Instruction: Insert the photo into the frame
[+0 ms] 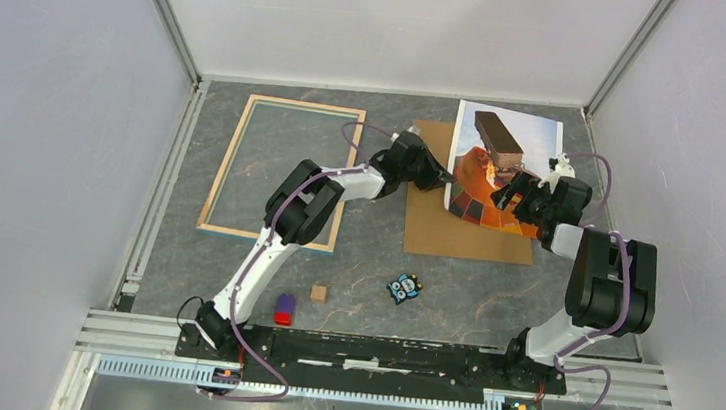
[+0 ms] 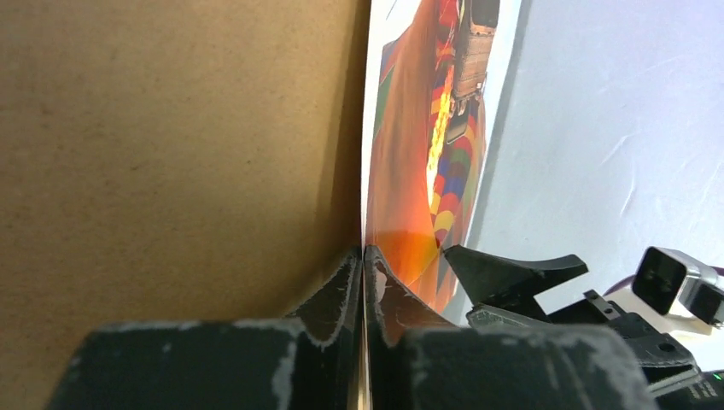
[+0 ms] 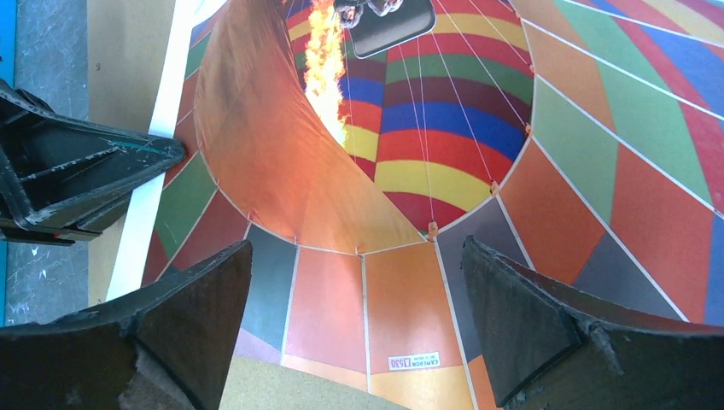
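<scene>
The left pincer (image 1: pixel 442 179) (image 2: pixel 364 252) is pinched nearly closed on the left edge of the photo (image 1: pixel 532 131) (image 2: pixel 427 128) (image 3: pixel 410 171), a large rectangular paper print of an orange-red hot-air balloon with coloured panels and a white border; in the left wrist view the thin sheet runs straight out from between its two fingertips. The print rises away from this grip, its far side lifted off the flat brown rectangular backing board (image 1: pixel 466 237) (image 2: pixel 171 154) that lies under and beside the fingers. The right pincer (image 1: pixel 516 192) (image 3: pixel 357 248) stands wide apart and holds nothing; it hangs over the near part of the print, which fills the space below and ahead of its fingers, with the near edge between and below them and the left pincer off to its left. The frame (image 1: pixel 298 104), a large thin-rimmed rectangle with a light wood-coloured rim, lies flat on the grey marbled table (image 1: pixel 373 266) well to the left of the left pincer, behind that arm's elbow, apart from print and board. Nearer the arm bases than both pincers lie a small wooden cube (image 1: pixel 318 292), a purple and red block (image 1: pixel 284 309) and a small blue toy (image 1: pixel 403 288).
</scene>
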`<state>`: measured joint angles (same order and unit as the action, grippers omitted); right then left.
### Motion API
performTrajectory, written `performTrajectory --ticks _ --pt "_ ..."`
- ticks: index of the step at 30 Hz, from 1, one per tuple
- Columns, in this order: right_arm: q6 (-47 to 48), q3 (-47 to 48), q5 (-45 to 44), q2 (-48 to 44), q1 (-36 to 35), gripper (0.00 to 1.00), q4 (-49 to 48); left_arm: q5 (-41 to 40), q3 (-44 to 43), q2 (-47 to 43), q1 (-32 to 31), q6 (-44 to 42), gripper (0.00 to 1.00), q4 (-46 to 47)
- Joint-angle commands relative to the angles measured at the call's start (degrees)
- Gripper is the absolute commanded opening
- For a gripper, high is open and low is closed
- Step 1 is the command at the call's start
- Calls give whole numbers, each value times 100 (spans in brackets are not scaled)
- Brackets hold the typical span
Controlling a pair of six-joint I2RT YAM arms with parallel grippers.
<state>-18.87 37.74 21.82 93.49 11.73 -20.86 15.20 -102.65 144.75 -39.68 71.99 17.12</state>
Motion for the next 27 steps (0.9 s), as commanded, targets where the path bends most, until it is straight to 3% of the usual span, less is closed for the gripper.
performTrajectory --ticks 1,5,8,15,27 --pt "-7 102 -14 -71 27 98 178 201 -915 4 15 -1085 3 -1257" --pt "30 103 -11 -170 25 98 218 216 -1270 -146 12 -1499 2 -1843" --pt "-15 60 80 -170 31 98 163 501 -1323 -127 39 -1295 18 -1737" --pt "-43 -38 36 -252 31 98 63 541 -1295 110 30 -801 31 -1394" --pt "-141 -29 127 -120 26 98 -41 531 -1543 596 35 -583 33 -1150"
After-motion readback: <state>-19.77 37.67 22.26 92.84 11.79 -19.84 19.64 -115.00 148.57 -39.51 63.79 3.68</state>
